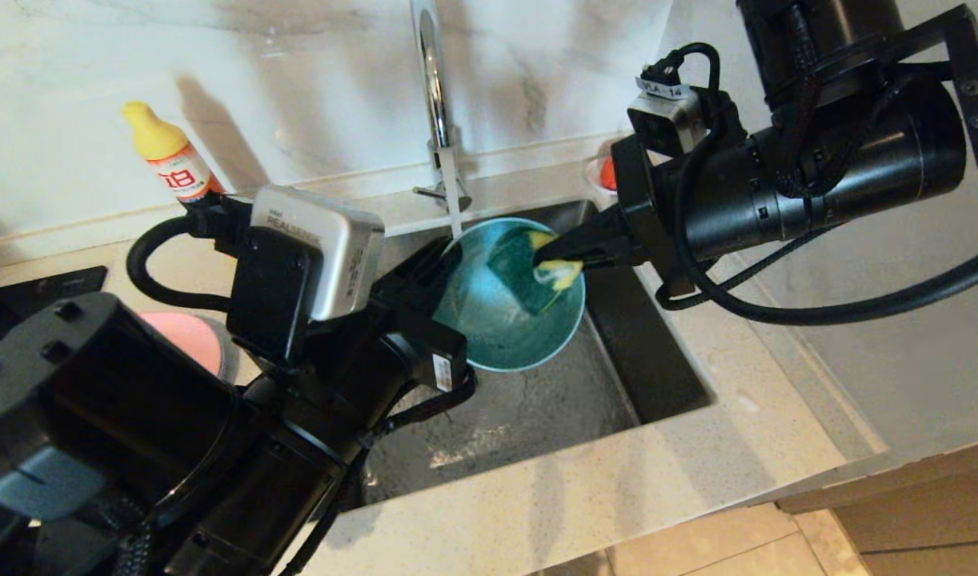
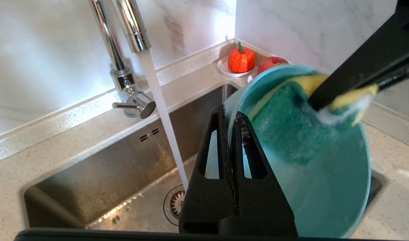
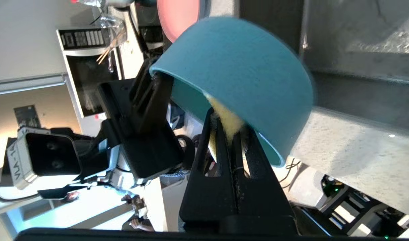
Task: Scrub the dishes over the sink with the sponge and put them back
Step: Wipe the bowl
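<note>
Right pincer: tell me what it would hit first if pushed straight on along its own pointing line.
Probably the teal bowl's inner wall: the right pincer, shut on the sponge, already points into it. Depth is unclear.

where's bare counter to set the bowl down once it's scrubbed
Bare counter lies along the sink's front edge and to its right. Crowded spots: the back right corner with the fruit saucers, and the left, where the pink plate and bottle sit.
</note>
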